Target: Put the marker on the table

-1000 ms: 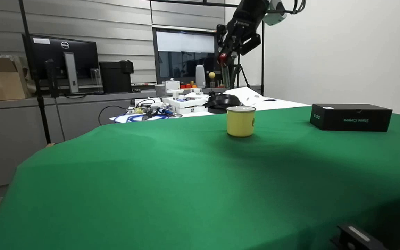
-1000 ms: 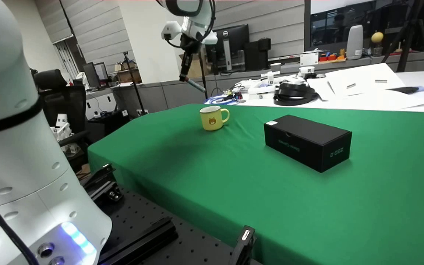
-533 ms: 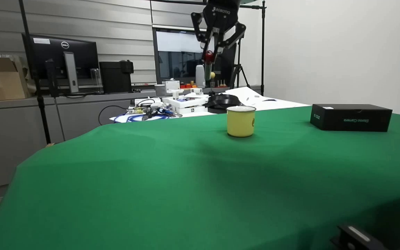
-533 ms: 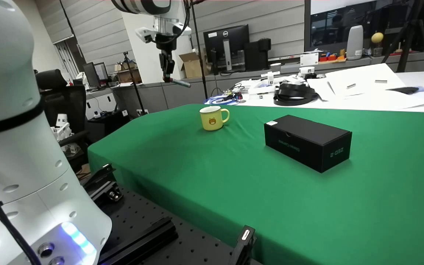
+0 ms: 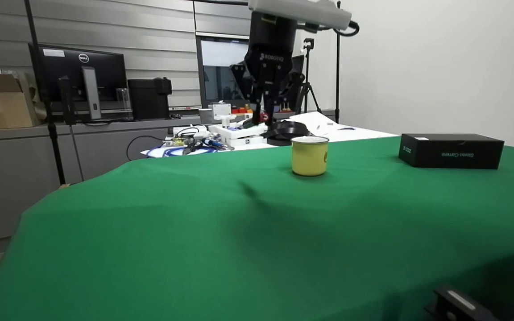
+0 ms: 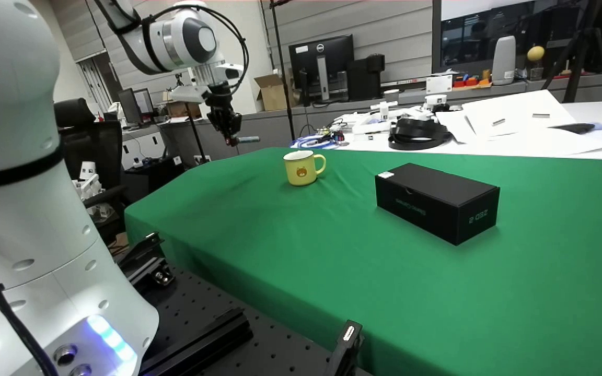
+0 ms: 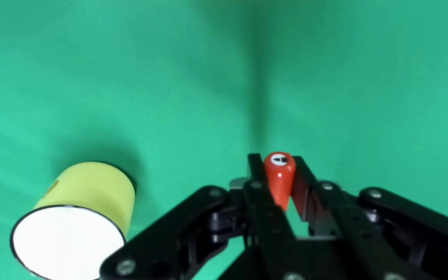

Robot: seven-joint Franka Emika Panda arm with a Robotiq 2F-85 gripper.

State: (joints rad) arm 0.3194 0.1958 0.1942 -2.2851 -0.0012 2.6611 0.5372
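Observation:
My gripper is shut on the marker, whose red end sits between the fingertips in the wrist view. In an exterior view, the marker's grey-green end sticks out sideways from the gripper, almost level. In an exterior view, the gripper points down, with the marker's red end partly behind the fingers. The green table lies below, and the marker is held above it, apart from the cloth. A thin dark shadow of it falls on the table in the wrist view.
A yellow cup stands on the table beside the gripper; it shows at the lower left of the wrist view. A black box lies further along the table. A white table with clutter stands behind.
The gripper has come down towards the table, still holding the marker, and moved left in both exterior views. It has turned more upright, and the marker has swung from slanting down to nearly level.

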